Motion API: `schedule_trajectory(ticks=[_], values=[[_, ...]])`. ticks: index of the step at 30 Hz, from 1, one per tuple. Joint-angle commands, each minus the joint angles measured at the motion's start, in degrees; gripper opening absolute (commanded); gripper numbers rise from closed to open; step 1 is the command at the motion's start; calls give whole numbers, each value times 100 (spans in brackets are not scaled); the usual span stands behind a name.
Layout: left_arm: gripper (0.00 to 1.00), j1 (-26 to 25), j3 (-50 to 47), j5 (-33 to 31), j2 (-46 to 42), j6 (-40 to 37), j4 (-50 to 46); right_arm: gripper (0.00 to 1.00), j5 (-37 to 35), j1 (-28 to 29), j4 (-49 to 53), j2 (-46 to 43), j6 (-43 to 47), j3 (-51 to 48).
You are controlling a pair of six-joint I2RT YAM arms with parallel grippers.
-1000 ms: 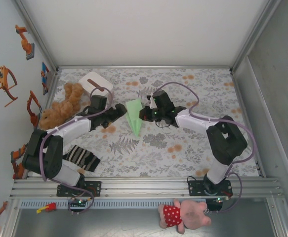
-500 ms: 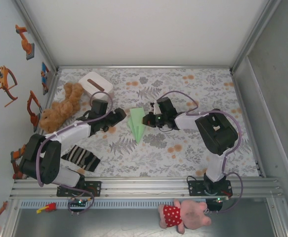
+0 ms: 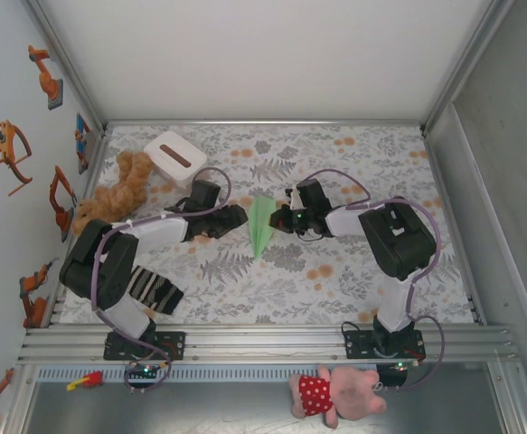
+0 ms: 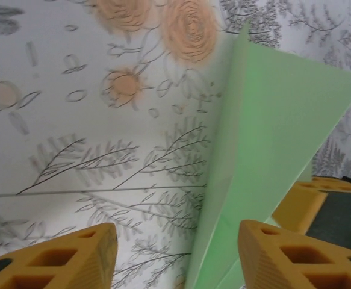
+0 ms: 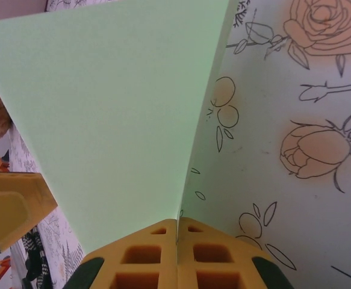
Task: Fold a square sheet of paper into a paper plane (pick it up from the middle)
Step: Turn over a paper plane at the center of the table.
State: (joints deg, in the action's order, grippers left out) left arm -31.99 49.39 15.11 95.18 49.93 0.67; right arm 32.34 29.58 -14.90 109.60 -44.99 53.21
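Plane: the paper plane (image 3: 261,224) sits mid-desk (image 3: 335,271), nose toward the near edge.
Right fingers: the right fingers (image 5: 151,256) are pinched tight on its fold.
Left fingers: the left fingers (image 4: 73,256) are half apart, straddling a wing, gripping nothing.
Next: probably close squarely on the crease, without tugging.

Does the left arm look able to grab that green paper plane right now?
Probably yes: the left gripper stands open around an edge of the paper plane, nothing between them, while the right gripper pinches it.
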Motion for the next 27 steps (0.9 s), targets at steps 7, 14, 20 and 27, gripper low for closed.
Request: schedule_trajectory(ticks=[7,14,20,27], values=[[39,-17,833,525,724,-434,-188,4,80,-58,-174,181,-56,-65],[36,-26,1161,825,1104,-550,-330,4,114,-67,-191,184,-82,-69],[36,-23,1100,184,814,-588,-652,4,106,-74,-167,150,-97,-68],[41,-26,872,-107,263,-710,-626,4,93,-93,-187,172,-106,-83]])
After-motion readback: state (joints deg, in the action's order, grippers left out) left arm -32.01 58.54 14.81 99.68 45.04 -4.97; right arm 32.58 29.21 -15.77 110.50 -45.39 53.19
